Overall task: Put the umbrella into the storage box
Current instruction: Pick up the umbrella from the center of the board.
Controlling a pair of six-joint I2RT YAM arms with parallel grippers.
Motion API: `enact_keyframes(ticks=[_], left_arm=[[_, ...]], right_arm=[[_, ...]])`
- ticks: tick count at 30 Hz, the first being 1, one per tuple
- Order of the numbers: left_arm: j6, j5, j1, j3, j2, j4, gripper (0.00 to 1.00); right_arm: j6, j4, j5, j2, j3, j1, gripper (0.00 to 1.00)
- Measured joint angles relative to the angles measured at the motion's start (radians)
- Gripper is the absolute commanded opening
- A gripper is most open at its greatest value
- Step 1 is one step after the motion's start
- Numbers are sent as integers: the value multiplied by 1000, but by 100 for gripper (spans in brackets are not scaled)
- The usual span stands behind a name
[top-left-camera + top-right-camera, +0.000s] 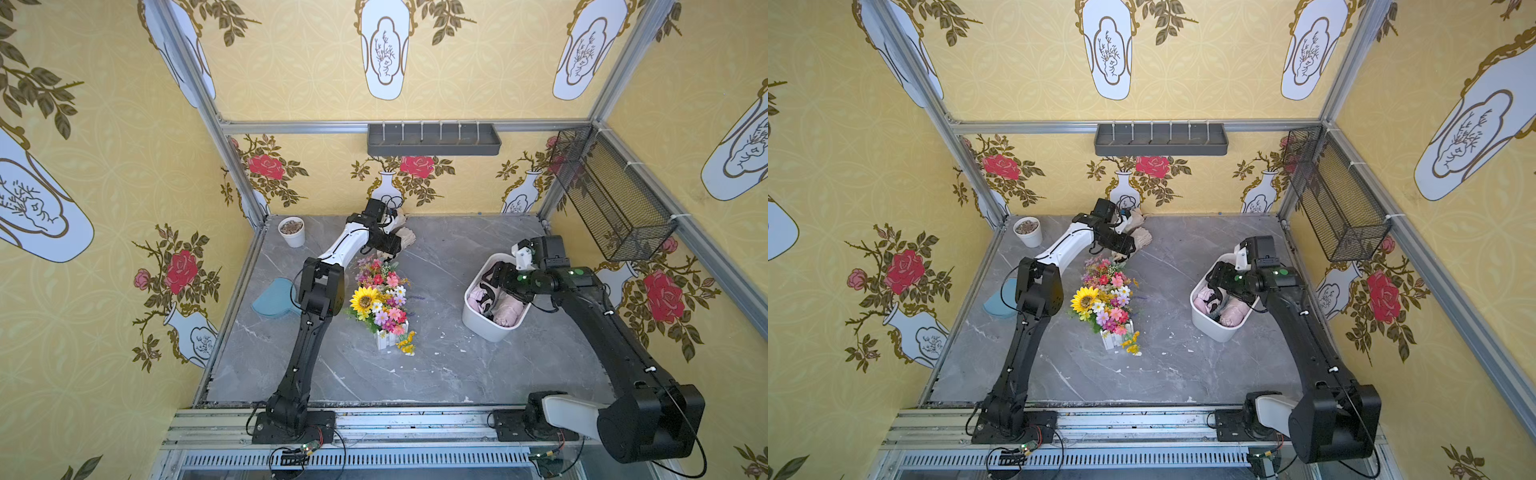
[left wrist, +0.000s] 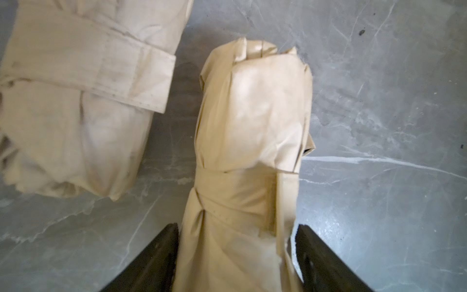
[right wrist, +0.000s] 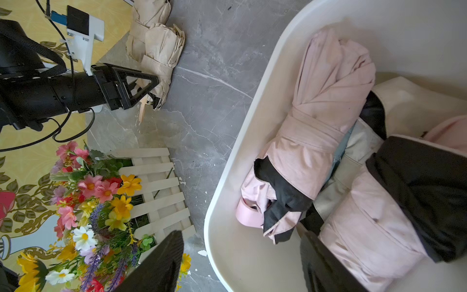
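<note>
At the back of the table (image 1: 436, 374), the left gripper (image 2: 237, 230) straddled a folded beige umbrella (image 2: 252, 121) lying flat, its jaws close against the sides. Whether they pinched it I couldn't tell. Over to the right, the white storage box (image 1: 484, 322) held pink umbrellas (image 3: 326, 106), and the right gripper (image 3: 241, 233) hovered above its rim, spread wide, empty.

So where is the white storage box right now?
In both top views the storage box sits on the right side of the table, right of the flower arrangement, beneath the end of the right arm, with pink folded umbrellas inside.
</note>
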Motion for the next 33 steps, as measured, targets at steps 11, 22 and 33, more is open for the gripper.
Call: enact_keyframes(ticks=[11,22,33], left_arm=[[15,17,0,-3,18,3,47],[-5,60,0,-25,-48,10,24],[-84,130,22,-72,-269,85,18]], right_arm=[[0,3,-16,-3,-4,-3,77],[5,3,-29,-27,-6,-6,76],[27,-8,-34,-74,-8,-7,77]])
